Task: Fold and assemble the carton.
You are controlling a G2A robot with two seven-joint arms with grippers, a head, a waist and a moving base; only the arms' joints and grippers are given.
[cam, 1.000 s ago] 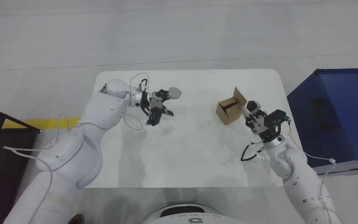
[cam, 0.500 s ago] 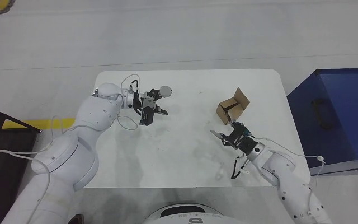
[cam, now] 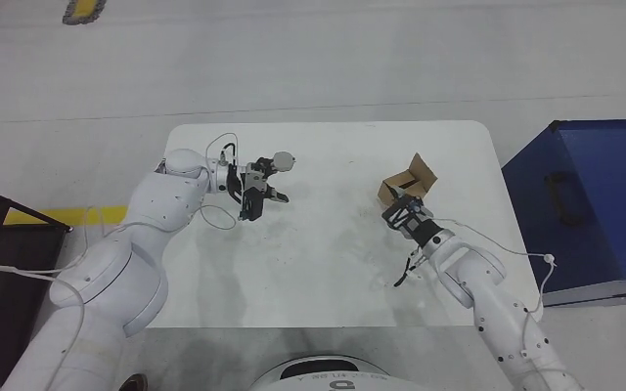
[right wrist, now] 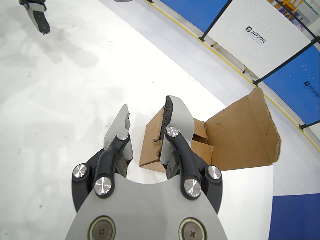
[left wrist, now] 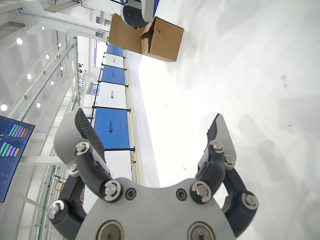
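Observation:
A small brown carton (cam: 411, 181) stands on the right part of the white table (cam: 323, 264), one long flap raised and the shorter flaps partly folded in. My right gripper (cam: 398, 209) sits at the carton's near-left corner. In the right wrist view this gripper (right wrist: 147, 112) is open, one finger (right wrist: 175, 116) against the carton (right wrist: 237, 131) wall and part of that wall showing between the pads. My left gripper (cam: 276, 180) hangs open over the table's left part, far from the carton. The left wrist view shows its own gripper (left wrist: 150, 123) with nothing in it and the carton (left wrist: 162, 41) beyond.
A blue bin (cam: 577, 205) stands off the table's right edge. Blue and white partition panels (right wrist: 250, 26) line the room behind the table. The table's middle lies between the two arms.
My right gripper left the carton's right side, swung round toward the table's front, and now sits at the carton's near-left corner. The left gripper drew back slightly to the left.

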